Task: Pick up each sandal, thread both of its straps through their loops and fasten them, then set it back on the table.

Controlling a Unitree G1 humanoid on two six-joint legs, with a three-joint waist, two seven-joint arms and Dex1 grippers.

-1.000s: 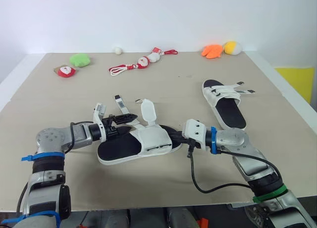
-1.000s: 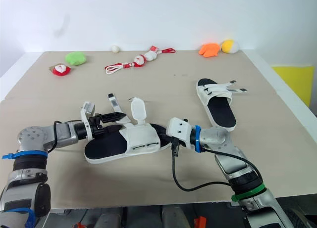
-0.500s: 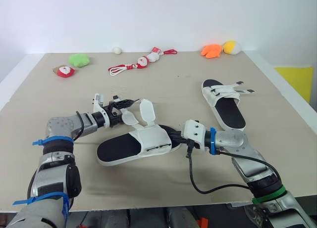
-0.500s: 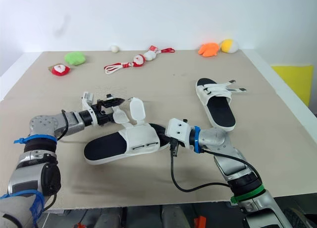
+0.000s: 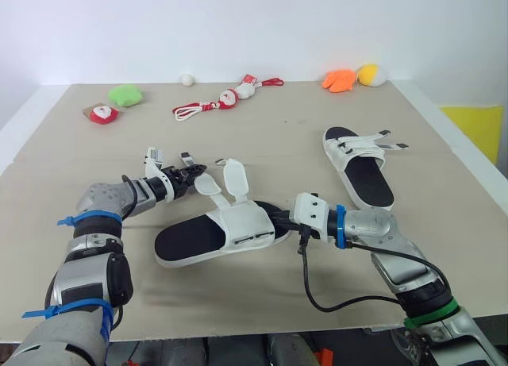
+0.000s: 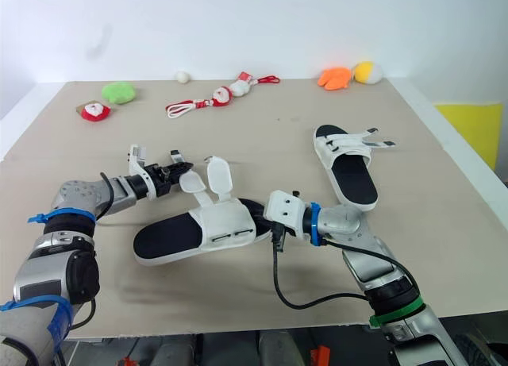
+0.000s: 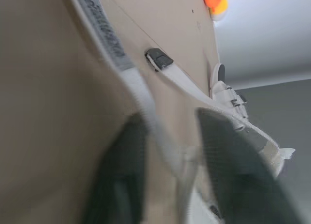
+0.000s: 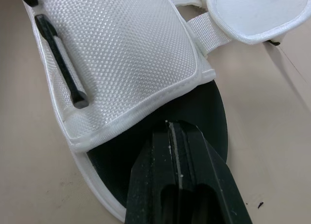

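Note:
The near white sandal [image 5: 214, 231] with a black footbed lies on the table in front of me. Its two strap flaps [image 5: 236, 179] stick up, loose. My left gripper [image 5: 187, 176] reaches in from the left and is closing on the thinner strap [image 7: 146, 102], which runs between its fingers [image 7: 119, 185]. My right gripper [image 5: 278, 220] is shut, its joined fingertips [image 8: 175, 131] pressing on the black footbed at the sandal's right end. The second sandal [image 5: 359, 163] lies further right, with its straps splayed out to the side.
Along the far edge lie a green plush [image 5: 127, 96], a red-and-white toy [image 5: 103, 114], a red cord with small figures [image 5: 226, 102], a white ball [image 5: 188, 81] and orange and yellow plushes [image 5: 341, 82]. A yellow object [image 5: 476, 128] sits beyond the table's right edge.
My left gripper moved off the sandal's upper toward the far left, reached the thin strap and is closing on it. The right gripper stayed pressed on the footbed.

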